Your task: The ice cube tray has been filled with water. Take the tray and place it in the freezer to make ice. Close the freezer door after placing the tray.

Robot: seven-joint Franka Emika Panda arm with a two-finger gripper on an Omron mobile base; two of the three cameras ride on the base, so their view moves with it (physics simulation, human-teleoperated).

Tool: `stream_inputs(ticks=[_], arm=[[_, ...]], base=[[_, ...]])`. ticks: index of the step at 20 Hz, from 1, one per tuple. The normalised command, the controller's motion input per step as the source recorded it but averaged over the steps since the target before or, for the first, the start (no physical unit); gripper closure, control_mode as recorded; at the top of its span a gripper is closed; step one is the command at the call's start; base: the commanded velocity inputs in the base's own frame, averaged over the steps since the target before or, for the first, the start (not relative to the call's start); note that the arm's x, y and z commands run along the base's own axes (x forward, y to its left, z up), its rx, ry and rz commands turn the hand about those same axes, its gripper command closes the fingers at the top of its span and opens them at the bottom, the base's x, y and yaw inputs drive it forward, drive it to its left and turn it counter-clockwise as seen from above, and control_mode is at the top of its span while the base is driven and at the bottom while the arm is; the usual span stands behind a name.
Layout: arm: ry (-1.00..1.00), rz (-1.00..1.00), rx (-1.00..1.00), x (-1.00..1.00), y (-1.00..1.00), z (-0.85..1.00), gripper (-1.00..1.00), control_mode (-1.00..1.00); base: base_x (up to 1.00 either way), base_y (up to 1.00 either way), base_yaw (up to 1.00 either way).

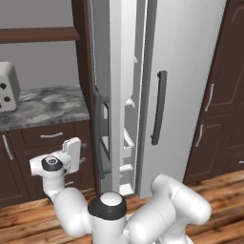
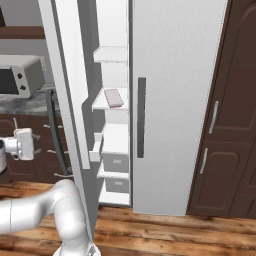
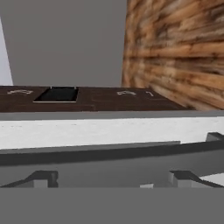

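The ice cube tray (image 2: 113,98) lies flat on a white shelf inside the freezer (image 2: 114,125), toward the shelf's front edge and slightly askew; below it come another shelf and two white drawers; above it, one more shelf. The freezer door (image 2: 67,115) stands open, swung out toward the robot, its dark bar handle (image 1: 98,133) on the outer face; the plain right fridge door (image 2: 175,100) is closed, with its own dark handle.

The gripper (image 3: 111,180) is well apart from the tray, down on the outer side of the open door, in front of the lower dark brown cabinets (image 1: 43,143) under the marbled grey counter (image 1: 43,106); in the left base view the white hand (image 1: 71,153) sits just beside the door's handle, with the door between it and the tray. In the hand view the two dark fingertips (image 3: 43,178) stand far apart at the bottom, spread wide, with nothing between them; a long dark bar and a pale band run across just beyond them, and whether the tips touch the bar cannot be told; the gripper holds nothing.

On the counter's left end stands a pale toaster (image 1: 7,88) oven; the right base view shows its dark window. Tall dark cabinets (image 2: 225,110) flank the fridge on the right; the floor (image 2: 165,232) is wooden planks.
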Motion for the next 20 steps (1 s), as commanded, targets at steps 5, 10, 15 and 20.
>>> stream_inputs(ticks=[5,10,15,20], arm=[[0.08,0.04,0.00,0.31,-0.15,-0.15,-1.00,-1.00],[0.07,0.00,0.00,0.32,-0.24,-0.14,-1.00,-1.00],[0.07,0.00,0.00,0.15,-0.36,-0.09,-1.00,-1.00],[0.04,0.00,0.00,0.05,-0.60,-0.06,-1.00,-1.00]], base=[[0.00,0.00,0.00],[0.00,0.00,0.00],[0.00,0.00,0.00],[0.00,0.00,0.00]])
